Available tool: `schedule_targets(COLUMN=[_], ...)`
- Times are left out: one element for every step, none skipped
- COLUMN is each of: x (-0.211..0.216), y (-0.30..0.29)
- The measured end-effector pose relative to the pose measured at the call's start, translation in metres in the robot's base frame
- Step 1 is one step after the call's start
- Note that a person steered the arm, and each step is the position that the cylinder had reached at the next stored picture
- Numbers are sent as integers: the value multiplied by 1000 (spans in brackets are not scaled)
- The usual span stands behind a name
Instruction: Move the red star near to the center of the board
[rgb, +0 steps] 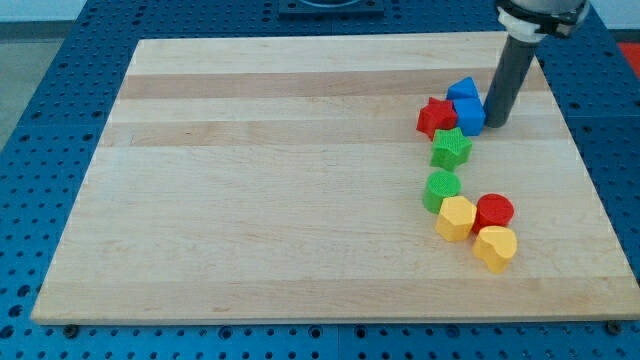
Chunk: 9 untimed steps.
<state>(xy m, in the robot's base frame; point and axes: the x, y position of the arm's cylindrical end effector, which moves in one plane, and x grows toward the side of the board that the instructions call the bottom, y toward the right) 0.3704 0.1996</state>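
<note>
Red star (435, 118) is what you want: a chunky piece with blunt points, lying at the view's upper right of the wooden board (250, 200), touching the blue blocks (466, 106) on its right, green star (451, 148) just below. My tip (495, 124) sits just right of those blue blocks. You'll see it's a bare rod holding nothing.

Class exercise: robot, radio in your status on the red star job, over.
My tip down at the view's right of the blue blocks. Red star-shaped block against their left side, right of board centre. Green star-shaped block just below it.
</note>
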Motion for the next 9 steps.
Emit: schedule_targets(x=[2, 21, 42, 53, 47, 27, 4, -12, -12], y=[3, 10, 2, -21, -31, -41, -41, -42, -56])
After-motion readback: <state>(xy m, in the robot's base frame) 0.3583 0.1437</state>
